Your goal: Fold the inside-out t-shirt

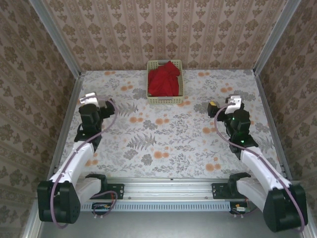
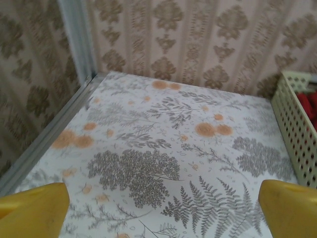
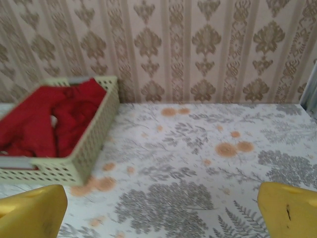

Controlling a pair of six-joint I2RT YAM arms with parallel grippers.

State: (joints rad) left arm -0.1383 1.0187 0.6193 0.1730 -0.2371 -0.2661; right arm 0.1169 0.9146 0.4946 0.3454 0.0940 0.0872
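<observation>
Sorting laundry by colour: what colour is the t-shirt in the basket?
The t-shirt is plain red; clearest in right wrist view.

No writing, label, brand, number or sign can be read. The wallpaper (image 1: 163, 29) bears only damask ornaments and stripes, and the table cover (image 1: 168, 134) below it bears only grey ferns and orange flowers.

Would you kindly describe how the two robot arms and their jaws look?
The left arm and right arm match: white links between bulky black joints, a white cap near each wrist, and a mauve cable looping along each. The jaws are blunt yellow blocks. Small green lights glow on the right arm.
</observation>
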